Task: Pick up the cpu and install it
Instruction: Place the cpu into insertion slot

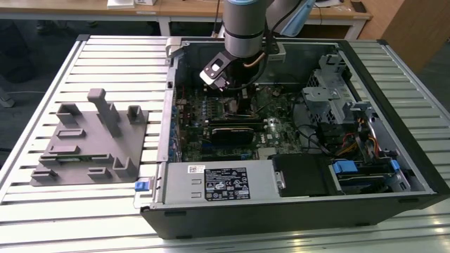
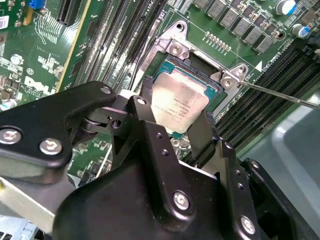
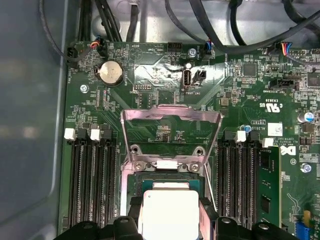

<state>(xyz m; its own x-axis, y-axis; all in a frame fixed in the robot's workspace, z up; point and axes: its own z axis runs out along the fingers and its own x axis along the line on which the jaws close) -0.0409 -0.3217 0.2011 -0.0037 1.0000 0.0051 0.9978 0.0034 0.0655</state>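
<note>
The cpu (image 2: 178, 102) is a thin square chip with a pale silver top, seen in both wrist views (image 3: 170, 212). My gripper (image 2: 175, 114) is shut on it, one black finger against each of two opposite edges. The chip hangs slightly tilted right over the open socket (image 2: 222, 90) on the green motherboard (image 3: 150, 70). The socket's metal load plate (image 3: 170, 116) stands swung up, and its thin lever (image 2: 282, 95) sticks out to one side. In the exterior view the gripper (image 1: 237, 108) reaches down into the middle of the open computer case (image 1: 295, 211).
Memory slots (image 3: 90, 180) flank the socket on both sides. A dark memory module stands just in front of the gripper. A grey labelled box (image 1: 218, 182) and a drive cage (image 1: 330, 95) fill the case's front and right. A grey fixture (image 1: 91, 137) sits on the exterior view's left.
</note>
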